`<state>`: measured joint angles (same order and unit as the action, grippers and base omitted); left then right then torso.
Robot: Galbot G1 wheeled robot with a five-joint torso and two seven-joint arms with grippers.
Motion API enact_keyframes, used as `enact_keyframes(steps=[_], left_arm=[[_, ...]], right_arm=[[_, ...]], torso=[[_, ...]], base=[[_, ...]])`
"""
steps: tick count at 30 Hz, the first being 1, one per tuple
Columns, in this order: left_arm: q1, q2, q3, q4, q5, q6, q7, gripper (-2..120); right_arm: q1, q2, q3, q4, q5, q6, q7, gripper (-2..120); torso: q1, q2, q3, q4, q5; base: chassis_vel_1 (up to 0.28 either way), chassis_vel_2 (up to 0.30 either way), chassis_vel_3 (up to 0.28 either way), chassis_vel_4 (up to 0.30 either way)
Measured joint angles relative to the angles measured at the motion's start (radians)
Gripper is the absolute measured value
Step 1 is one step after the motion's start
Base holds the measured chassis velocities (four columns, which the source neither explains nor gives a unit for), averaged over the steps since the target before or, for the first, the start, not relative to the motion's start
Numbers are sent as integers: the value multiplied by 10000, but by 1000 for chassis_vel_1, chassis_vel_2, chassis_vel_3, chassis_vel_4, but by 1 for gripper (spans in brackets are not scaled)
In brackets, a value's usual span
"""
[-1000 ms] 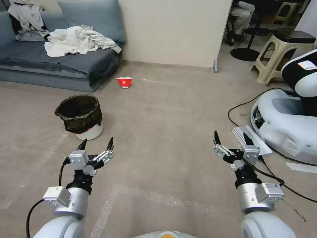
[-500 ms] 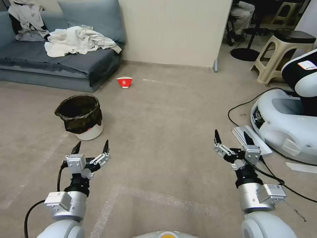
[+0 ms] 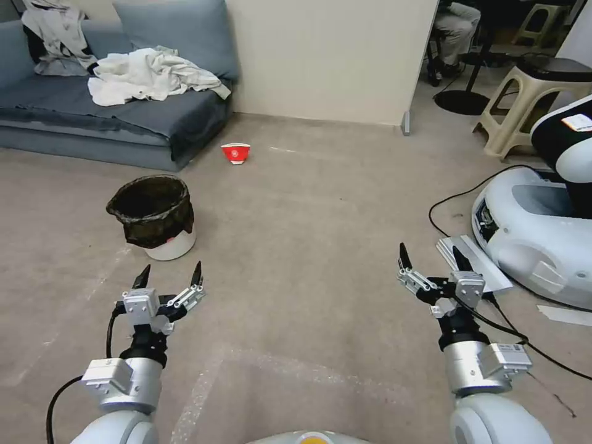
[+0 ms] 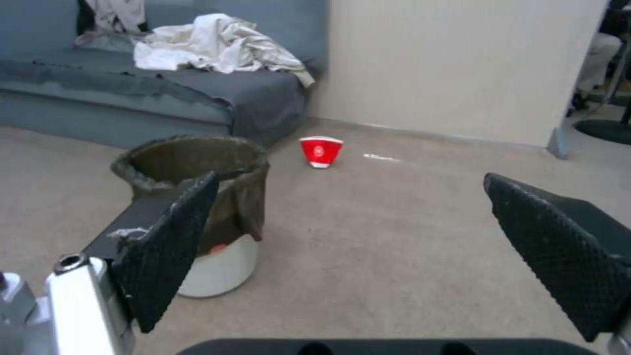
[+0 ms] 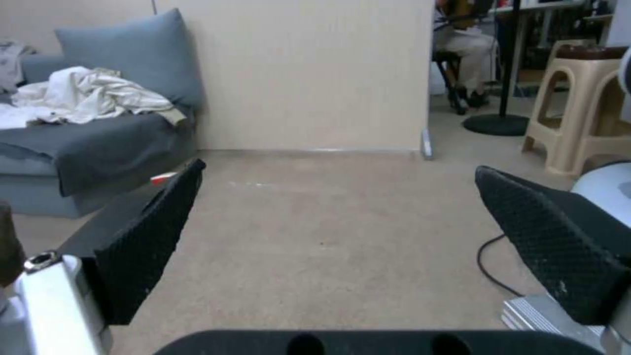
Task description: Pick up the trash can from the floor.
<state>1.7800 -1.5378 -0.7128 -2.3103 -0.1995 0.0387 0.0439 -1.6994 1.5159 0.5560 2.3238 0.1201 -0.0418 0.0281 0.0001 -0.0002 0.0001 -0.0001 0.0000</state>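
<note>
A living-room corner mocked up inside a robot lab or office. Beige-grey carpet (image 3: 320, 203) covers the floor, with pale tape marks on it. At the far left stands a grey-blue sofa (image 3: 123, 117) with a matching cushion (image 3: 179, 31), and crumpled white cloth (image 3: 148, 77) lies on its seat. A plain cream partition (image 3: 333, 58) stands just beside the sofa and ends partway across the room. Past its end are plastic stools (image 3: 530, 105), a round stand base (image 3: 462, 102) and a seated person's legs. At the right edge sits the white base of another robot (image 3: 536, 240), with a black cable (image 3: 456, 197) trailing across the carpet
</note>
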Motion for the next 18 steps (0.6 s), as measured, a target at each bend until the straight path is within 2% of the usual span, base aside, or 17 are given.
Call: enact_keyframes(steps=[18], left_arm=[[62,-120,-74,-105,37,174,-274,100]], right_arm=[[76,-166,-1,-41,240,72,-90,100]], torso=[[0,0,0,1,0]], base=[[53,48,49,49]])
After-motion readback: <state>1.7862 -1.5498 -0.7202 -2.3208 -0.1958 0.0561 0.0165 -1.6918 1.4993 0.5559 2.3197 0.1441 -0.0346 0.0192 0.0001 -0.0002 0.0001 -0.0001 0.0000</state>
